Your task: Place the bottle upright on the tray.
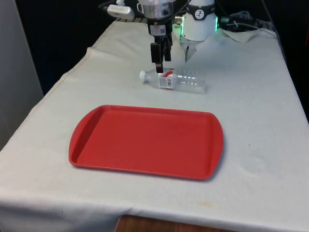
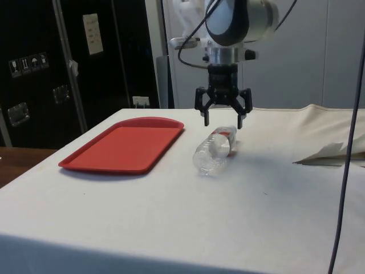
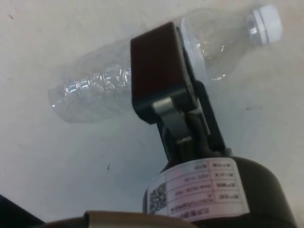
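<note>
A clear plastic bottle (image 1: 176, 80) with a white cap (image 1: 143, 75) and a red-and-white label lies on its side on the cloth, just beyond the far edge of the red tray (image 1: 145, 140). The cap points to the front view's left. My gripper (image 2: 223, 123) hangs right over the bottle (image 2: 214, 151) near its label, open, with a fingertip on either side and slightly above it. In the wrist view one black finger (image 3: 159, 71) crosses the bottle (image 3: 95, 90) near its shoulder; the cap (image 3: 266, 21) lies past it. Nothing rests on the tray (image 2: 122, 145).
Cables lie at the table's far end near the robot base. The cloth is rumpled into a fold (image 2: 331, 151) beyond the bottle in the side view. A black cable (image 2: 348, 142) hangs down there.
</note>
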You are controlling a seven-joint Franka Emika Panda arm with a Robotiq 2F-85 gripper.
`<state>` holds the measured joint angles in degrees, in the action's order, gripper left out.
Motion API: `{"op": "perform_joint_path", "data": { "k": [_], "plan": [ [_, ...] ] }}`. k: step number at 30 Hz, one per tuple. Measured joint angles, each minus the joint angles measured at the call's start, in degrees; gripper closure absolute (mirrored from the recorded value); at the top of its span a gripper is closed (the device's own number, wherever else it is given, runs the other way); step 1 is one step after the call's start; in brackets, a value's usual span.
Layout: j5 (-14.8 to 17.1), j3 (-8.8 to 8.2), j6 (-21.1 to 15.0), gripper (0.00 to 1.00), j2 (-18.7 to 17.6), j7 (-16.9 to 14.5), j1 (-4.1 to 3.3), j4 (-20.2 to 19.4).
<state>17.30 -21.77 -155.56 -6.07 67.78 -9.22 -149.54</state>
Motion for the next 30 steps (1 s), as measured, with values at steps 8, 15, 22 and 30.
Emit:
{"op": "perform_joint_path", "data": {
  "k": [8, 15, 22, 30],
  "plan": [
    [4.41, 0.0, 0.92, 0.0, -0.34, -3.78, 0.0, 0.11],
    [6.02, 0.17, 0.92, 0.0, -1.6, -4.64, -0.06, 0.46],
    [11.12, 0.17, 1.49, 0.0, -3.15, -8.71, -0.06, 1.26],
    [16.67, -0.4, 3.21, 0.0, -3.84, -14.09, 0.17, 2.18]
  ]
}}
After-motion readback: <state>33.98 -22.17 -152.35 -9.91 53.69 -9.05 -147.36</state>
